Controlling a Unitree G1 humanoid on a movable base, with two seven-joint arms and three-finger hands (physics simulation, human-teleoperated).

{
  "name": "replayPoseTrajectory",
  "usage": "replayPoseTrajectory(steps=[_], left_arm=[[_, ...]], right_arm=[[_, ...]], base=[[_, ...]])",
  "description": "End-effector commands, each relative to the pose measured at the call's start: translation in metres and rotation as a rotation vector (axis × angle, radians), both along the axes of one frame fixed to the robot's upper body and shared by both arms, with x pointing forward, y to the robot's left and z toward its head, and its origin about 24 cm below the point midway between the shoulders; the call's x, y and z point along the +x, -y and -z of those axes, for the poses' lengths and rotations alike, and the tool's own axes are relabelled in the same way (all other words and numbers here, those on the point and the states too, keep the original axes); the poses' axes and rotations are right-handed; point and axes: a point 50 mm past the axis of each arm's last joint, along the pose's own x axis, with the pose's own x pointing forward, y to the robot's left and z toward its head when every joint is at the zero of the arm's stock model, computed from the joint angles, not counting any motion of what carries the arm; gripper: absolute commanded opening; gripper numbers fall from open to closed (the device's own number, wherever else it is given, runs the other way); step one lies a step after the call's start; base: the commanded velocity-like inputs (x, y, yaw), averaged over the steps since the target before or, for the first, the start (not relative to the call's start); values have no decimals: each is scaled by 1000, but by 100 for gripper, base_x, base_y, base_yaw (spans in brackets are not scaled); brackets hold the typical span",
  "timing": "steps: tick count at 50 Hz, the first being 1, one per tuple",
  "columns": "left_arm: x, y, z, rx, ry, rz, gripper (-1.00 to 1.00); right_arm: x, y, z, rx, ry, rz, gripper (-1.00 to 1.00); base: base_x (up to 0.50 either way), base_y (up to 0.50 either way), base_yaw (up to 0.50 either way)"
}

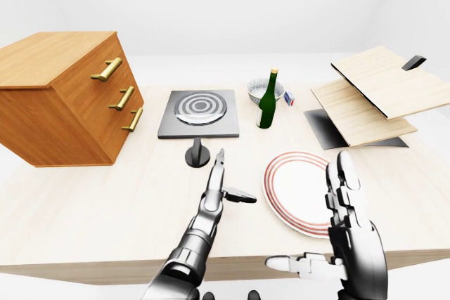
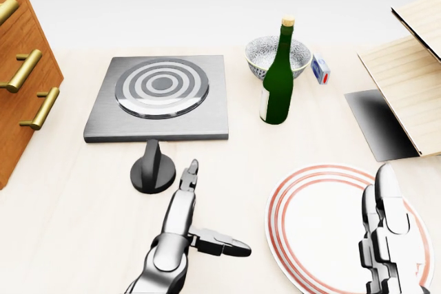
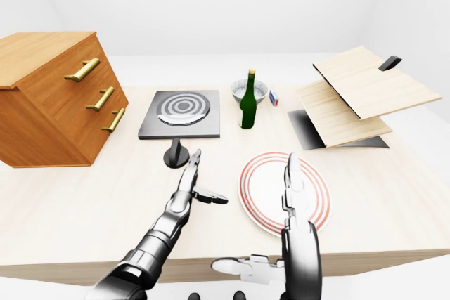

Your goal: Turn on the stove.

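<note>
The stove is a grey square plate with a ringed burner, left of centre on the light wooden table in the head view. Its dark control knob stands just below the plate, a round base with an upright lever. My left hand is open, fingers stretched straight and thumb out to the right. Its fingertips are just right of the knob, not touching it. My right hand is open and empty, fingers upright over the red-rimmed white plate's right part.
A red-rimmed white plate lies right of the left hand. A green bottle, a patterned bowl and a small blue box stand right of the stove. A wooden drawer cabinet is left; tilted wooden boards are right.
</note>
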Motion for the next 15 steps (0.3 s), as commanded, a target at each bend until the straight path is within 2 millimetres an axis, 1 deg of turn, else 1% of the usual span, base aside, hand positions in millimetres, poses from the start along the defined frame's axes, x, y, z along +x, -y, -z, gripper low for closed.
replayPoseTrajectory(steps=[1, 6, 9, 10, 12, 13, 15], left_arm=[[-1, 27, 9, 31, -90, 79, 100], [-6, 32, 9, 30, -80, 97, 100], [-9, 33, 2, -1, -28, 112, 100], [-11, 34, -1, -15, -4, 119, 100], [-17, 35, -17, -80, 83, 143, 100], [-27, 38, -31, -93, 156, 167, 100], [-35, 39, -36, -97, 161, 179, 100]], right_arm=[[-3, 3, -1, 3, -15, 4, 100], [-5, 3, 0, -1, -25, 7, 100], [-6, 3, 0, -5, -26, 9, 100], [-6, 3, 0, -4, -26, 8, 100], [-5, 2, 0, -3, -23, 5, 100], [-4, 2, 0, -2, -19, 2, 100], [-4, 1, 0, -3, -18, 2, 100]], base=[[0, 0, 0], [0, 0, 0], [0, 0, 0], [0, 0, 0], [0, 0, 0], [0, 0, 0], [0, 0, 0]])
